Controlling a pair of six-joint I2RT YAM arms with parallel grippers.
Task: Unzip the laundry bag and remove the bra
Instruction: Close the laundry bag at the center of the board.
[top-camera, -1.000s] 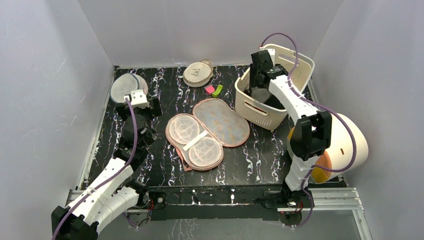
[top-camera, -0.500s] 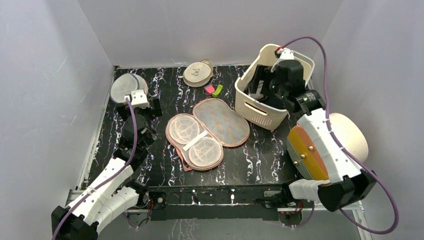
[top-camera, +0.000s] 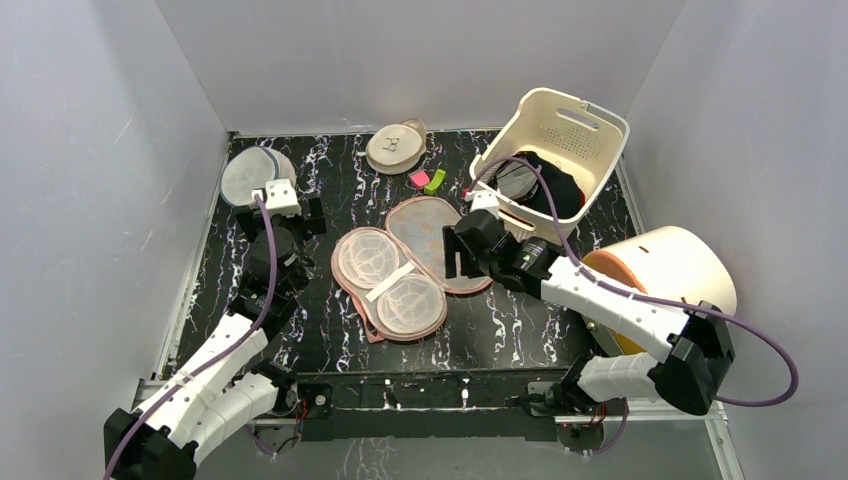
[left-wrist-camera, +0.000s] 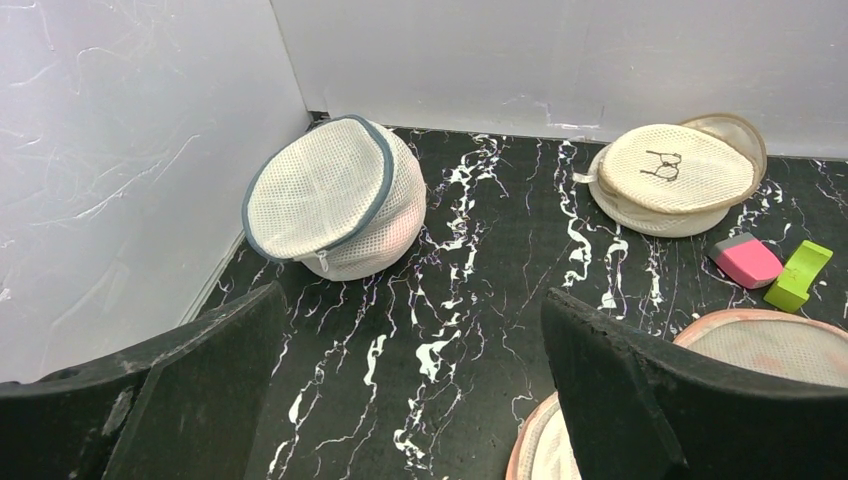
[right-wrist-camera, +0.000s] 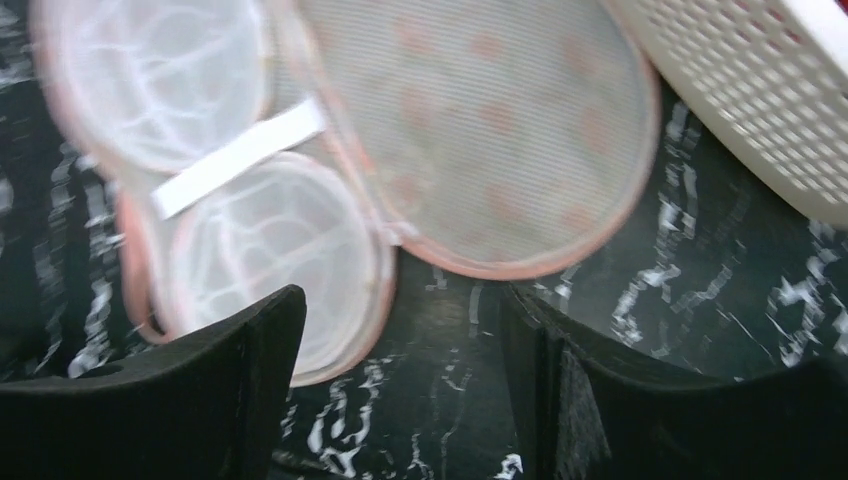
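Far left, a round grey-white domed pouch (top-camera: 257, 172) sits in the table's (top-camera: 330, 195) back corner with its zip closed, so its contents cannot be seen. Near it, the left end effector (left-wrist-camera: 412, 310) hovers well above the table, fingers spread wide with nothing between them.

In the middle, the laundry bag (top-camera: 385, 260) lies unzipped and folded open flat. Its left half shows two white mesh cups crossed by a white strap, and its printed flap is turned out to the right. Behind it, a round beige disc pouch (top-camera: 396, 146) rests by the back wall, with a small pink block (top-camera: 419, 179) and a small green block (top-camera: 434, 181) just in front.

The right end effector (right-wrist-camera: 400, 330) hangs over the flap's near right edge, fingers apart and holding nothing; its wrist view is blurred.

To the right, a cream laundry basket (top-camera: 590, 120) stands tilted and holds black clothes (top-camera: 560, 190). The grey bra (top-camera: 515, 180) lies on top of them, near the basket's front rim. A cream drum-shaped object (top-camera: 670, 270) lies at the far right, partly behind the right arm.

A second ago the right end effector was down inside the basket. Half a second ago it was raised above the basket, and it has since swung left to the bag. The left arm, the bag and the pouches have not moved.
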